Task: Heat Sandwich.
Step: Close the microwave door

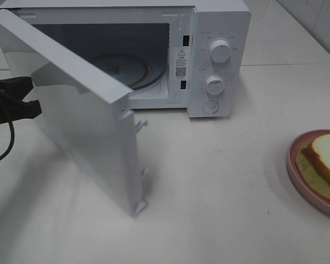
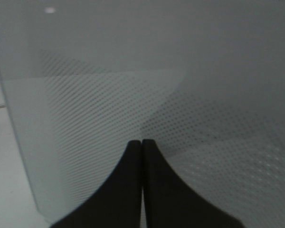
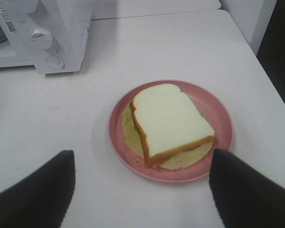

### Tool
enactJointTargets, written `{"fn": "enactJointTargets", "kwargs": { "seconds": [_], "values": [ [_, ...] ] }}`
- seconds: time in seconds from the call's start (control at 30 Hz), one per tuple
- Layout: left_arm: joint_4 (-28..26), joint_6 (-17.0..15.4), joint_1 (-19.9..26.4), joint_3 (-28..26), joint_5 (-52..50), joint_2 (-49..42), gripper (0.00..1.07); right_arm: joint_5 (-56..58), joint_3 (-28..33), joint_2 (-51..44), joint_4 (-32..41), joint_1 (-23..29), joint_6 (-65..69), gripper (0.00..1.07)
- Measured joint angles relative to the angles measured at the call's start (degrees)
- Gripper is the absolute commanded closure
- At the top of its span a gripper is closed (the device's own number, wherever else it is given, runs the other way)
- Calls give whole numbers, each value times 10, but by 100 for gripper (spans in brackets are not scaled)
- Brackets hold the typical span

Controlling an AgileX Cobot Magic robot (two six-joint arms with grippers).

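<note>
The left gripper [image 2: 142, 142] is clenched with its fingertips pressed together, empty, tips against the outer face of the open microwave door [image 1: 82, 115]. The right gripper [image 3: 141, 166] hovers with jaws spread wide above the sandwich [image 3: 168, 123], which lies on the pink plate [image 3: 218, 111] at the tabletop's [image 1: 225, 192] right edge.

The sandwich [image 3: 171, 124] lies flat on a round pink plate [image 3: 218, 114] near the counter's [image 3: 133, 42] right edge: thick square white bread, tan-brown crusts, a pale yellow-green filling spreading out past the slices underneath. It looks whole and untouched.
</note>
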Motion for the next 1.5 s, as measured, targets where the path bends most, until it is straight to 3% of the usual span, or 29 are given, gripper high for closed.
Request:
{"fn": "enactJointTargets", "kwargs": {
  "seconds": [0.3, 0.67, 1.5],
  "values": [
    [-3, 0, -57, -37, 0, 30, 107, 0, 0, 0, 0, 0, 0, 31],
    [-85, 33, -140, -97, 35, 68, 107, 0, 0, 0, 0, 0, 0, 31],
    [-115, 59, -232, -287, 142, 159, 107, 0, 0, 0, 0, 0, 0, 31]
  ]
}}
